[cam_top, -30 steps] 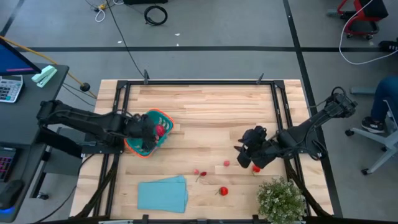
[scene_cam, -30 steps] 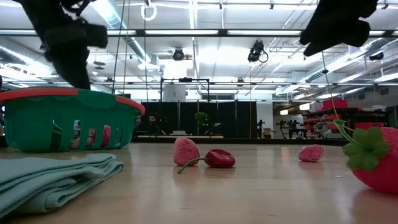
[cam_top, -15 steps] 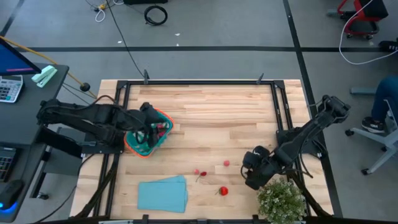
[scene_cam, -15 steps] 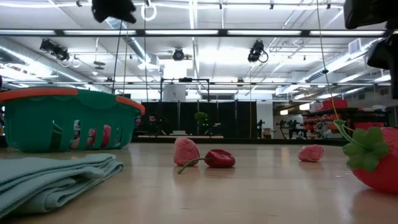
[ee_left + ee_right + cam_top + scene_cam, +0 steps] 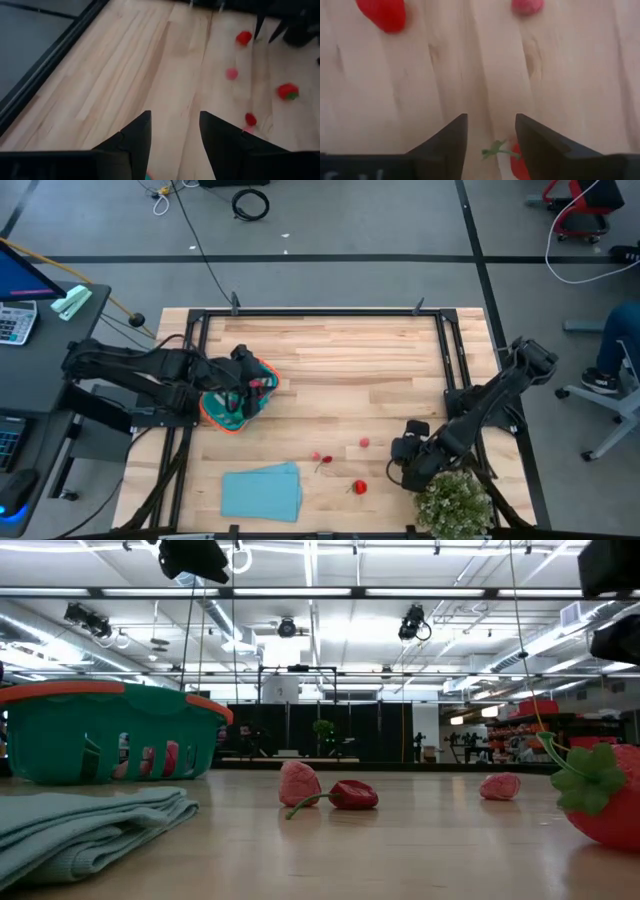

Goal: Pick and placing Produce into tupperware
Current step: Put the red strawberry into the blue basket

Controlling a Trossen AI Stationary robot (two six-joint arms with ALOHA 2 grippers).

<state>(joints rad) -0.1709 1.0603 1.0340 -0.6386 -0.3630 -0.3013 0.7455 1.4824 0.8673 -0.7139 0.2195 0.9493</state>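
The teal tub with an orange rim stands at the table's left and holds red and pink pieces; it also shows in the low view. My left gripper is open and empty above the tub. Loose produce lies on the wood. There are two pink pieces, a red cherry and a strawberry. My right gripper is open and empty over the table's near right. A small red piece with a green stem lies under it, between its fingers.
A folded light-blue cloth lies at the near edge, left of the loose produce. A bushy pale-green potted plant stands at the near right corner, right beside my right gripper. A black frame runs along the table's edges.
My left gripper has risen out of the tub and now hangs above it. My right gripper has gone toward the table's near edge, down beside the potted plant. The loose produce has stayed where it was.
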